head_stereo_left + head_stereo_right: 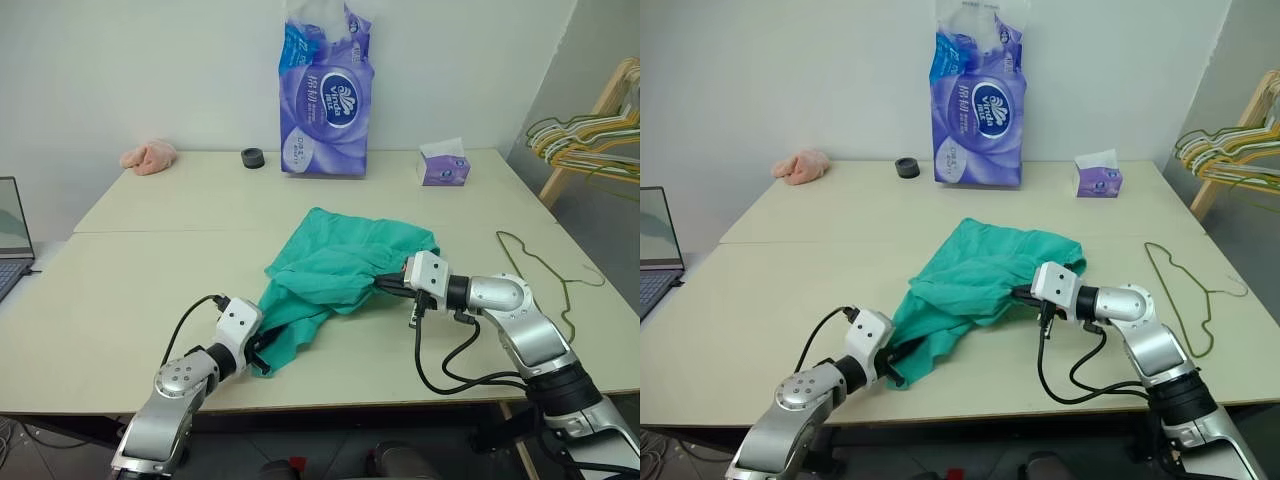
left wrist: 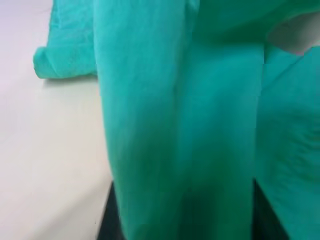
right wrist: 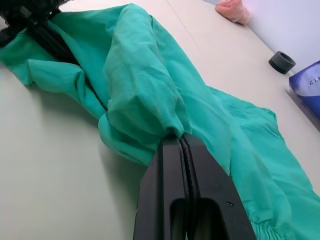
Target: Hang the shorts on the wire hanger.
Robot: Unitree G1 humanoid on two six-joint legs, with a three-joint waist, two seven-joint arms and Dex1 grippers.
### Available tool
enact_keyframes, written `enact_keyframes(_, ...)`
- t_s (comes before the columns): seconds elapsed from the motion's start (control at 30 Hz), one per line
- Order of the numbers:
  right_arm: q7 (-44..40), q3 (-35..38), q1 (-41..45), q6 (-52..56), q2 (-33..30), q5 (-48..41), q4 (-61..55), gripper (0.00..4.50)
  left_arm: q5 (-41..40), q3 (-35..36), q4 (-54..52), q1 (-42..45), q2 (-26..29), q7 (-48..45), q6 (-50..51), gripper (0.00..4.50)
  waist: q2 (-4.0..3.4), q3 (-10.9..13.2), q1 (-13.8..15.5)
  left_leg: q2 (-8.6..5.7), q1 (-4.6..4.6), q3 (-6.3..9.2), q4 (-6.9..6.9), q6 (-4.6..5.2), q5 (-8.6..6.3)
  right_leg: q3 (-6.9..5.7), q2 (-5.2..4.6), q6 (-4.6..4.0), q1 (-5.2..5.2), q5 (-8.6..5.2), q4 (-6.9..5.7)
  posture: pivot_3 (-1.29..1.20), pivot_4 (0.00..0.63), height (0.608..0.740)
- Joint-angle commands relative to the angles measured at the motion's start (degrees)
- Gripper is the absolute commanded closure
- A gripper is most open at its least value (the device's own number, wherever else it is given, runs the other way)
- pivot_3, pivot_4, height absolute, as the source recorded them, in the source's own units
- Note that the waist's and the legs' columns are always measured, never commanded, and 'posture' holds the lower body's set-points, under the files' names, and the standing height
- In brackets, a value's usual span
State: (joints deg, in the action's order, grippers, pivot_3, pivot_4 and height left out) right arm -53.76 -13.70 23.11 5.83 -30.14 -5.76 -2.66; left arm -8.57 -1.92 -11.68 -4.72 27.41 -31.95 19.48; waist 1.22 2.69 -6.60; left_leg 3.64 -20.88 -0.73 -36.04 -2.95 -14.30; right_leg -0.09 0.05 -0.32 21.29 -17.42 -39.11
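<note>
Teal shorts (image 1: 335, 265) mid-table, bunched, limp, light; likely sag and slide. Left gripper (image 1: 262, 345) closing on near hem, right gripper (image 1: 388, 285) pinching fold. Hanger (image 1: 545, 270) flat near right edge. Best hold: gathered waistband.

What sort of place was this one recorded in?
Probably an office or lab room set up for laundry practice: pale tables against a bare wall, a laptop at one edge, and a rack of hangers beside them.
</note>
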Motion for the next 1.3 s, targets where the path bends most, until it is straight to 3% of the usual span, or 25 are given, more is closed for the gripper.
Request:
enact_keyframes(0.03,-1.5,3.4,3.3,0.6,-1.4,-2.6,-1.9,4.5,0.9,1.1,-1.6,1.8,2.5,-1.1,-1.4,4.48,0.01,0.0,0.0,0.0,0.0,0.0,0.0,0.0,0.0,0.0,0.0,0.0,0.0,0.0,0.0,-0.17,0.014,0.74)
enact_keyframes(0.17,-6.9,5.9,6.6,1.9,-6.1,-5.6,-0.3,4.5,4.7,3.3,0.8,5.9,11.4,-4.2,-5.3,4.48,-0.02,0.1,-0.1,0.0,-0.02,-0.01,0.02,0.0,0.0,-0.05,0.01,0.0,0.03,0.0,0.01,-0.18,0.015,0.74)
enact_keyframes(0.3,-17.1,5.3,10.0,6.8,-12.5,-10.2,-2.2,4.5,7.5,3.8,6.1,14.3,25.5,-13.9,-13.4,4.48,-0.02,0.3,-0.1,0.03,-0.03,0.05,0.02,0.0,0.0,-0.21,0.04,-0.01,0.04,0.0,0.0,-0.18,0.015,0.74)
enact_keyframes(0.4,-23.8,4.1,11.6,10.9,-16.7,-13.5,-5.6,4.5,2.5,3.8,6.1,18.5,35.3,-28.2,-16.2,4.48,-0.17,0.4,-0.3,0.04,-0.13,0.0,0.06,0.0,0.0,-0.22,0.02,-0.04,0.1,-0.02,0.07,-0.18,0.015,0.74)
enact_keyframes(0.47,-27.3,3.8,12.7,15.2,-18.8,-16.7,-8.6,4.5,-4.6,4.6,2.7,19.5,41.1,-38.7,-12.7,4.48,-0.3,0.5,-0.7,0.02,-0.13,-0.12,0.08,-0.01,-0.02,-0.15,-0.08,-0.01,0.1,-0.04,0.1,-0.18,0.014,0.74)
enact_keyframes(0.6,-31.5,3.3,14.6,24.6,-21.9,-22.6,-12.7,4.5,-16.9,4.7,-3.9,21.4,46.7,-50.9,-3.0,4.48,-0.3,0.7,-1.6,0.06,-0.26,-0.24,0.07,-0.08,-0.18,-0.04,-0.09,0.14,0.25,-0.14,0.08,-0.17,0.014,0.74)
enact_keyframes(0.7,-31.1,1.1,17.3,27.5,-20.3,-22.1,-9.8,4.5,-13.3,-0.6,-0.5,27.1,44.0,-52.1,-3.6,4.48,-0.32,0.8,-1.6,0.03,-0.24,-0.27,0.06,-0.06,-0.22,-0.01,-0.08,0.28,0.25,-0.22,0.07,-0.16,0.01,0.74)
enact_keyframes(0.83,-22.8,-2.0,26.1,23.6,-9.9,-14.0,9.0,4.5,0.1,-9.1,19.6,42.0,30.0,-43.7,-12.5,4.48,-0.29,0.8,-1.7,0.03,-0.04,-0.21,-0.03,-0.01,-0.19,-0.03,0.06,0.24,0.07,-0.16,0.0,-0.16,0.004,0.74)
enact_keyframes(0.93,-15.0,-3.7,35.0,10.5,-3.4,-4.4,28.3,4.5,11.2,-13.1,40.5,54.7,21.8,-33.4,-23.2,4.48,-0.07,0.9,-1.7,0.03,-0.08,-0.11,-0.27,0.39,0.07,-0.15,0.15,0.23,0.04,0.34,-0.04,-0.15,0.0,0.74)
enact_keyframes(1.03,8.2,-4.8,54.9,-10.8,3.0,8.0,54.8,4.5,26.1,-18.5,68.5,79.3,15.6,-5.8,-32.5,4.48,0.04,1.4,-1.9,0.04,-0.47,-0.12,-0.78,0.49,0.13,0.01,0.14,0.24,0.36,0.54,-0.27,-0.16,0.0,0.74)
enact_keyframes(1.1,19.1,-4.8,65.8,-21.3,3.9,13.0,64.2,4.5,32.6,-21.0,77.7,93.1,16.5,7.1,-36.3,4.48,0.15,1.6,-2.5,-0.04,-2.27,-0.2,-1.18,0.5,0.32,0.56,0.11,0.12,2.4,1.07,-0.97,-0.17,0.0,0.74)
enact_keyframes(1.17,24.7,-4.2,72.4,-28.5,3.5,15.6,68.7,4.5,38.1,-23.3,81.8,102.7,18.9,15.1,-39.7,4.48,0.18,1.6,-3.1,-0.09,-3.61,-0.41,-1.15,-0.34,0.87,0.86,-0.15,0.21,4.0,1.27,-1.31,-0.17,0.0,0.74)
enact_keyframes(1.23,31.2,-3.4,77.1,-35.5,1.6,18.1,70.4,4.5,46.6,-28.0,82.8,111.9,23.0,23.9,-43.6,4.48,0.12,1.5,-3.9,-0.09,-3.77,-0.97,-0.83,-0.48,0.81,1.11,-0.56,0.53,4.33,1.03,-1.12,-0.17,0.0,0.74)
enact_keyframes(1.3,34.5,-2.7,78.1,-41.1,0.1,19.5,70.7,4.5,50.9,-30.5,82.8,116.1,26.0,25.8,-47.6,4.48,0.06,1.4,-4.6,-0.1,-3.78,-1.12,-0.46,-0.68,0.64,1.23,-0.73,0.74,4.48,0.75,-0.8,-0.18,0.0,0.74)
